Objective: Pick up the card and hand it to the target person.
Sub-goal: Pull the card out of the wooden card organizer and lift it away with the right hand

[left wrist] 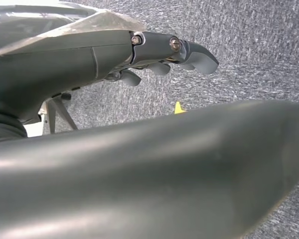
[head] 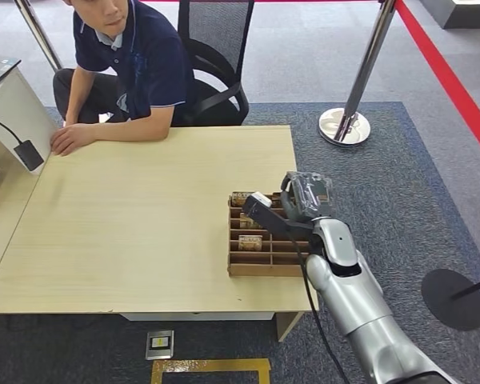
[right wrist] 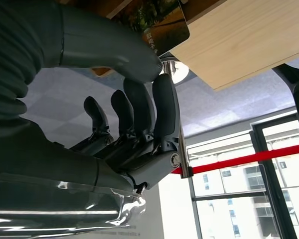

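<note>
The robot's right hand (head: 268, 210) reaches over a wooden slotted tray (head: 268, 264) that sits near the right front corner of a pale wood counter (head: 135, 216). In the right wrist view, a thin printed card (right wrist: 161, 25) lies just beyond the thumb tip, its corner touching or nearly touching the thumb; the dark fingers (right wrist: 165, 107) are curled in side by side below the thumb, and whether card is truly pinched between thumb and fingers cannot be told. The card looks light, flat, stiff and glossy, so it would likely slip under a loose hold. A pinch across its faces close to one edge, thumb on one side and fingers on the other, seems the safest hold. The left hand (left wrist: 170, 50) hangs over grey carpet, fingers loosely apart, holding nothing. A person (head: 122, 64) sits at the far side of the counter, well apart from the fingers.
</note>
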You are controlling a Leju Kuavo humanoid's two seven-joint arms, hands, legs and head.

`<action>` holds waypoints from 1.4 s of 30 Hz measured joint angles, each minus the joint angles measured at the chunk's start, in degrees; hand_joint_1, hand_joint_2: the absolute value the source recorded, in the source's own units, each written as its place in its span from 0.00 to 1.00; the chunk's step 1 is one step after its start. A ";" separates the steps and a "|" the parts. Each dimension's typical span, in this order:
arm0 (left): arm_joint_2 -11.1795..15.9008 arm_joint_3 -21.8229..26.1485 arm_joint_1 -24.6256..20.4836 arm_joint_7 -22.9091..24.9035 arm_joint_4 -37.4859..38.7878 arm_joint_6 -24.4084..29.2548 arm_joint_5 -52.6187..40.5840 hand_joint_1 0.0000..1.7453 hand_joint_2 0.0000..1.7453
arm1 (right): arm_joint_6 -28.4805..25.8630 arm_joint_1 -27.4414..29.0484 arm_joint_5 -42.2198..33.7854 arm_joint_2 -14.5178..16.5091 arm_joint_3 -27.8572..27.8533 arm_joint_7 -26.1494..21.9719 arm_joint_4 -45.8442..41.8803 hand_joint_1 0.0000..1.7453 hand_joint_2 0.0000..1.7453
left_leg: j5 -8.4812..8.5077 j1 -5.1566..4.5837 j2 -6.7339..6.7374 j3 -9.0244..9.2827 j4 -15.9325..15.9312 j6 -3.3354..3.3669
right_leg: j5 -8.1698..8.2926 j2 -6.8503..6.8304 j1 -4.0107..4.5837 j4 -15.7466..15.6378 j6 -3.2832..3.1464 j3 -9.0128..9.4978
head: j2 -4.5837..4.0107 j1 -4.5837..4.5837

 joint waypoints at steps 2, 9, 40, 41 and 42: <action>0.00 0.00 0.01 -0.02 0.00 0.00 -0.01 0.00 0.00 | 0.08 0.18 0.03 -0.10 0.00 0.09 -0.25 0.62 1.00 | 0.00 0.00 0.00 0.00 0.00 0.00 | 0.00 0.00 0.00 0.00 0.00 0.00 | 0.00 0.00; 0.00 0.00 0.03 -0.24 0.00 -0.02 -0.20 0.00 0.00 | 0.02 0.62 0.02 -0.47 0.00 0.21 -0.51 0.42 1.00 | 0.00 0.00 0.00 0.00 0.00 0.00 | 0.00 0.00 0.00 0.00 0.00 0.00 | 0.00 0.00; 0.00 -0.02 0.00 -0.61 0.02 -0.02 -0.74 0.00 0.00 | -0.27 -1.09 -0.67 -0.42 -0.11 -0.25 4.08 0.49 1.00 | 0.00 0.00 0.00 -0.01 0.00 0.00 | 0.00 0.00 0.00 0.01 0.00 0.01 | 0.00 0.00; 0.00 -0.02 0.00 -0.61 0.02 -0.02 -0.73 0.00 0.00 | -0.38 -1.40 -0.72 -0.32 -0.14 -0.33 4.56 0.49 1.00 | 0.00 0.00 0.00 0.00 0.00 0.00 | 0.00 0.00 0.00 0.01 0.00 0.01 | 0.00 0.00; 0.00 -0.02 -0.01 -0.61 0.02 -0.02 -0.73 0.00 0.00 | -0.50 -1.70 -0.77 -0.22 -0.16 -0.39 5.02 0.50 1.00 | 0.00 0.00 0.00 0.00 0.00 0.00 | 0.00 0.00 0.00 0.01 0.00 0.01 | 0.00 0.00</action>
